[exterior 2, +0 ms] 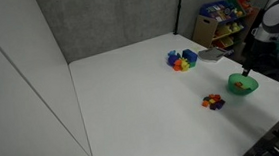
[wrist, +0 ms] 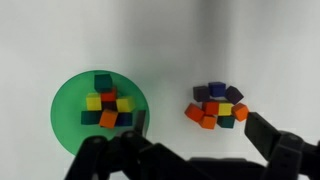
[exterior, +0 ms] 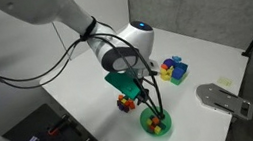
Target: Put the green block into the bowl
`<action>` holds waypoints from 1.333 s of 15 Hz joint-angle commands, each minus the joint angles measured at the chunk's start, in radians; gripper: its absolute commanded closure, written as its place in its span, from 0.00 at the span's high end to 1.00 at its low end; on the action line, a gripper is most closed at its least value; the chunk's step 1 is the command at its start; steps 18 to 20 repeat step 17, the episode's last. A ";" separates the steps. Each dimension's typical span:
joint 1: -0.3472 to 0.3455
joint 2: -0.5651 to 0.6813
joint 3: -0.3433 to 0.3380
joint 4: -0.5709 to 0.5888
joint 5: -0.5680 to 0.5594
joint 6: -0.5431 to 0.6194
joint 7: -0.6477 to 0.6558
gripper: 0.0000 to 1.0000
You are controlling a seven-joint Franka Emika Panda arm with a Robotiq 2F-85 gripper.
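Wrist view: small green toy cube already lies inside shallow bright-green plastic bowl, near white desk edge. Gripper jaws wide, empty. Task looks done; only retreat left.

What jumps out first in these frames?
The bright green bowl, at the left of the wrist view, holds a heap of small coloured blocks. Beside it on the white table sits a second block pile, apart from the bowl. The open gripper hovers above both, fingers spread with nothing between them.
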 commanded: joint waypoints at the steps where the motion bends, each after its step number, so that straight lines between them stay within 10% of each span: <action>1: 0.084 -0.152 -0.015 -0.058 -0.070 -0.105 0.094 1.00; 11: 0.204 -0.551 0.020 -0.065 -0.172 -0.401 0.228 1.00; 20: 0.216 -0.583 0.010 -0.063 -0.164 -0.399 0.206 1.00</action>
